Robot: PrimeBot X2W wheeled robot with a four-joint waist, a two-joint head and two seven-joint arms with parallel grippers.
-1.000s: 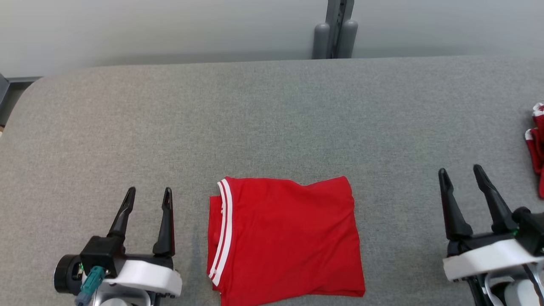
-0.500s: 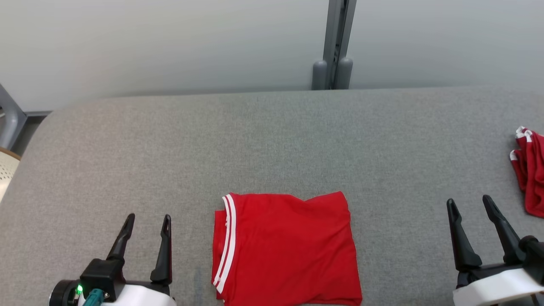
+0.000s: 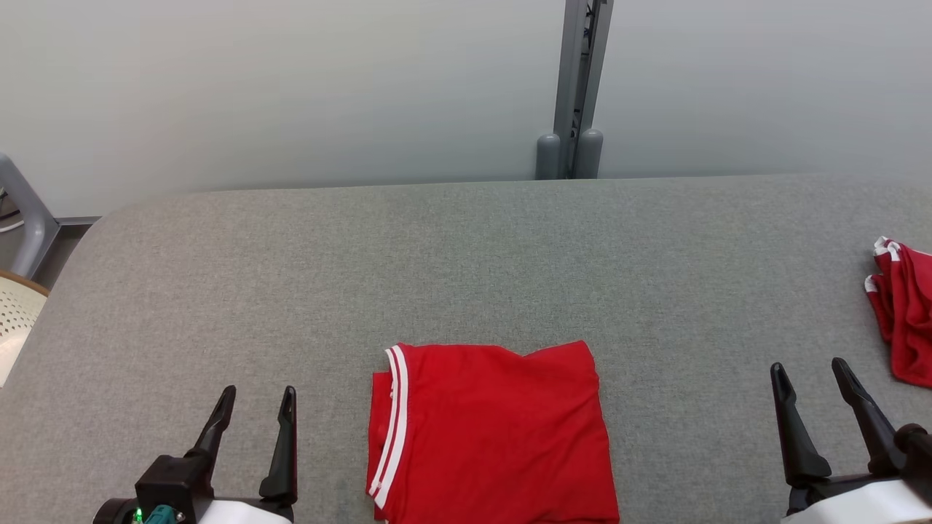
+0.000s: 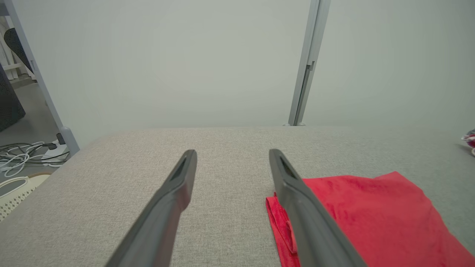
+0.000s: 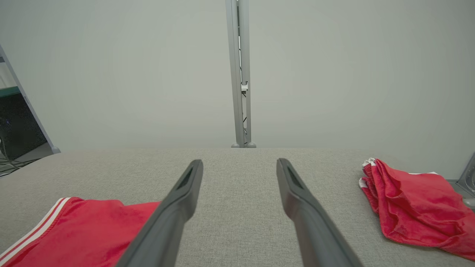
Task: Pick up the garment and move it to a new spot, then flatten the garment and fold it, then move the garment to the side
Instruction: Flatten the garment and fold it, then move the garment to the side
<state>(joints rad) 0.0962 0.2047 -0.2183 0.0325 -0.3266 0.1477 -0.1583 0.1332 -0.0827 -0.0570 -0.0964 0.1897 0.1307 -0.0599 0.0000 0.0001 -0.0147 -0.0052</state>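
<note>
item: folded red garment (image 3: 491, 433) with white-striped trim (image 3: 395, 426) along its left edge. it lies flat on the grey counter (image 3: 466, 255) at the near edge, between the two grippers and touching neither.

left gripper (image 3: 259, 393): jaws apart, empty, near the trim edge, fingers pointing away from the robot.

right gripper (image 3: 808, 365): jaws apart, empty, well apart from the garment's right edge.

step in hand, judged: the fold looks finished, so the move to the side is what is left. to do it well, come in at opposite edges, pinch all layers together, and lift level and low so the stack does not fall open. the left edge shows an uneven step where the layers do not line up, and a loose layer there may slip.

surroundings: second red garment (image 3: 903, 324), crumpled, at the counter's right end, near the right gripper. it takes up that side, so the bare left end looks the better spot. grey post (image 3: 579, 80) behind the counter. cables (image 4: 22, 152) on the floor beyond the left end.
</note>
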